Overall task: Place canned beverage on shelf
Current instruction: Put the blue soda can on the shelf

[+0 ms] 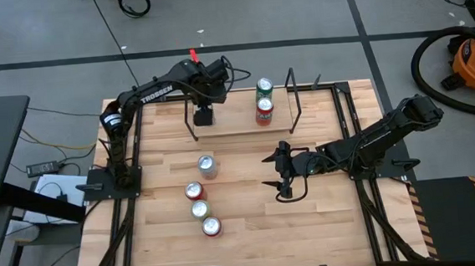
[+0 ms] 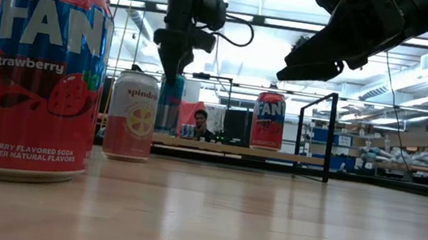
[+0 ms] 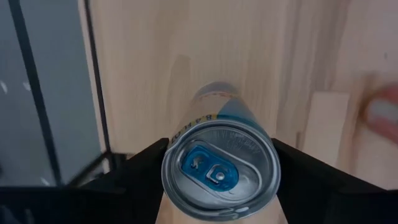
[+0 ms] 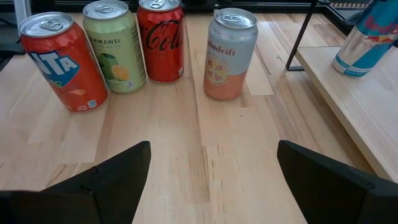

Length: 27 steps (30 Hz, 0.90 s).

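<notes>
A slim blue and silver can (image 3: 217,168) stands at the left end of the low light-wood shelf (image 1: 237,125), with my left gripper (image 1: 204,116) shut on it from above. It also shows in the low view (image 2: 169,106) and in the right wrist view (image 4: 367,37). Two more cans (image 1: 264,100) stand toward the shelf's right end. My right gripper (image 1: 275,170) is open and empty, hovering over the table in front of the shelf, right of a row of cans. My left gripper pinches the slim can between its two fingers (image 3: 140,168), on opposite sides of the wall just under the top rim (image 3: 169,171). The fingers come from above, pointing down. The can is upright, and its bottom (image 4: 348,67) looks set on the shelf plank.
Several cans stand in a row on the table: a Spindrift can (image 1: 207,164), a red cola can (image 1: 194,190), a green can (image 1: 199,209) and a red Fanta can (image 1: 211,227). Thin black rod uprights (image 1: 292,104) rise at the shelf's ends.
</notes>
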Each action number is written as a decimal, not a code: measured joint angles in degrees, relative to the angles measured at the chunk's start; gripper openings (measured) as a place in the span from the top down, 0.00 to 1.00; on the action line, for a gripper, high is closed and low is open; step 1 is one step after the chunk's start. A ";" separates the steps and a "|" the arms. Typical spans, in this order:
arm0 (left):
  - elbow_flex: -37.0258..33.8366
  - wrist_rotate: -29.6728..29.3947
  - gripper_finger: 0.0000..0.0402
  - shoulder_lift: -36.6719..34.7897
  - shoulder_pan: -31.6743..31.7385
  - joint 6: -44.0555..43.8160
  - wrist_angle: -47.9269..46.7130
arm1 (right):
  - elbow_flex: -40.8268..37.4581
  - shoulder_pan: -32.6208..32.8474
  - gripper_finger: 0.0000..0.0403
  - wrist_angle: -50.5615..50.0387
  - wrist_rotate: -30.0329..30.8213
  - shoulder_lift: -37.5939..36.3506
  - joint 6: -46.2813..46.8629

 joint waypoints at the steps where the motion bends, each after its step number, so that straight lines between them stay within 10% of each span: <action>1: 0.01 0.02 0.36 0.00 -0.01 1.84 0.00 | 0.00 0.00 0.10 0.00 0.00 0.00 0.00; 27: 0.02 0.20 0.35 -0.02 0.71 40.17 0.19 | 0.00 0.01 0.10 0.00 0.00 0.00 -0.39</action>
